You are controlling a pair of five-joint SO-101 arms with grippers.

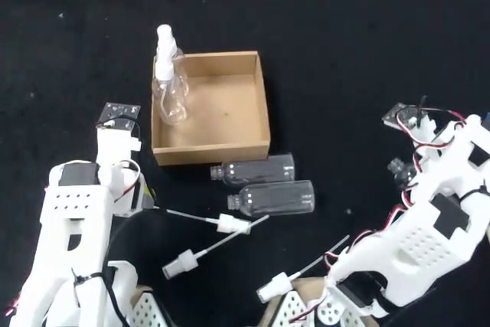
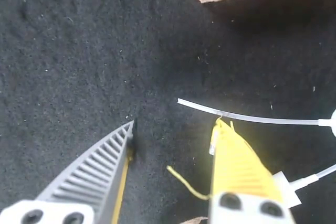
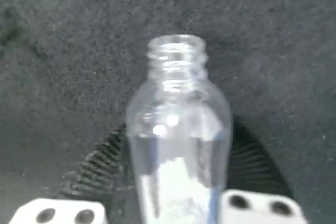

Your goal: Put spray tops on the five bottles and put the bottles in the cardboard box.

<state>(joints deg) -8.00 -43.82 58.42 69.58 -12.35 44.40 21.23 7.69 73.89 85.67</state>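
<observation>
Black surface (image 1: 344,51) is pictured with the job judged under half done: what appear to be two capped bottles (image 1: 170,89) are seen inside the cardboard box (image 1: 264,105) against one wall, while two open-necked bottles (image 1: 256,170) are laid just beside it and three spray tops (image 1: 232,225) are scattered nearby. A fifth, uncapped bottle (image 3: 176,108) is between the right pincer's open fingers. The left pincer (image 2: 174,123) is partly open with nothing held, one tip touching a dip tube (image 2: 252,116).
</observation>
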